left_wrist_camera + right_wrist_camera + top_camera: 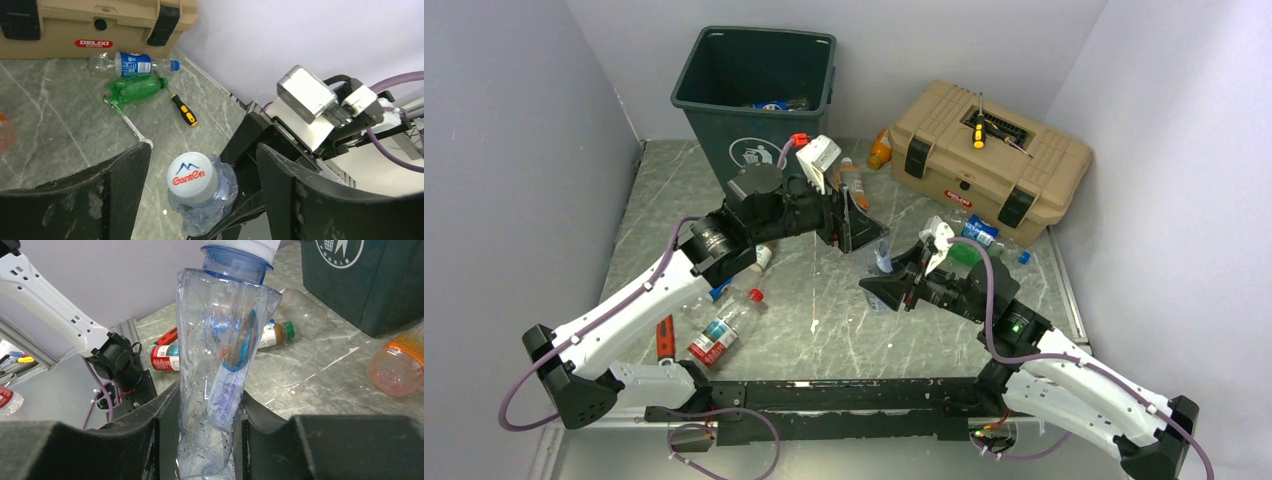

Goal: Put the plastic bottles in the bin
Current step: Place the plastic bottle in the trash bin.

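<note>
Where the held bottle stands: a crumpled clear plastic bottle with a white cap [220,340] is upright above the middle of the grey marbled counter [824,320], well apart from the bin.
Right arm's fingers [145,430]: pressed in on the lower body of that bottle, pinching it.
Left arm's fingers [120,170]: spread, one on each side of the white cap, with a gap showing on both sides; no contact seen.
Step in hand (judgement): apparently a pass from the right arm to the left, which is nearer the bin.
Bin: the tall dark green plastic bin [709,130] with a white litter symbol stands at the back of the counter. A blue label shows inside, so some bottles are in; the count cannot be told.
Left to do: the held bottle, plus a red-labelled clear bottle [721,335], a green bottle [137,89], a blue-labelled clear bottle [132,64] and an orange bottle [879,150], all on the counter.
Progress (judgement): begun, well short of done.
Non-task items: tan toolbox [989,160]; yellow-handled screwdriver [184,110] beside the green bottle.
</note>
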You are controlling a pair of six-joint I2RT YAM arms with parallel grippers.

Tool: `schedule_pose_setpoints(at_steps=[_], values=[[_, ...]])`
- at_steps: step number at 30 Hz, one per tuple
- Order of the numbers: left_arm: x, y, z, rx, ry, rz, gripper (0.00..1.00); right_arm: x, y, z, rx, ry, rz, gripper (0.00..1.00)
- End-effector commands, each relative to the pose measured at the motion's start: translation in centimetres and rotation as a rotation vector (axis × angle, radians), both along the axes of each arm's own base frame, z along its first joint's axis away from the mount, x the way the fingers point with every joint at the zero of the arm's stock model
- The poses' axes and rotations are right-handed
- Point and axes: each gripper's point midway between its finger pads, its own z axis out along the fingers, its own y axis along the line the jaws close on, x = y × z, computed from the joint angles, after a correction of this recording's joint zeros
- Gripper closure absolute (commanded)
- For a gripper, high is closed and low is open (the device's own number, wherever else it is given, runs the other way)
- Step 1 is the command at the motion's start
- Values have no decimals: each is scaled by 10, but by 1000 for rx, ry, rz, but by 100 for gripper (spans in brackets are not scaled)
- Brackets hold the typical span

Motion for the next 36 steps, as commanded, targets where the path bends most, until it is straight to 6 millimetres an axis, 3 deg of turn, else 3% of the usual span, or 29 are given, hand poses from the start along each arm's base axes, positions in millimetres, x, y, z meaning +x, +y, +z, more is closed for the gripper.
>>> schedule_pose_setpoints(at_steps=[1,5,7,15,18,19,21,27,33,36], values=[[4,6,-2,-10,20,50,15,-1,-1,21,64,-80,0,100],[2,6,-3,-20,33,41,17,-3,-3,24,84,-96,0,100],[-1,4,-3,-28,36,24,24,-3,-3,24,85,-99,1,100],[-14,-4,2,-72,52,-63,65,2,-5,22,84,-98,-29,100],[-18,-6,5,-83,46,-89,95,3,-6,20,87,-91,-40,100],[-18,-6,5,-84,45,-93,100,4,-6,20,89,-88,-45,100],[-20,-6,9,-93,32,-102,100,5,-7,20,89,-70,-55,99],[-7,9,25,-79,-42,5,100,-1,-9,28,91,-27,-41,3],[14,29,58,-105,-141,105,100,-12,-16,35,62,7,-21,0],[42,52,80,-106,-206,213,100,-18,-24,37,53,16,-29,0]])
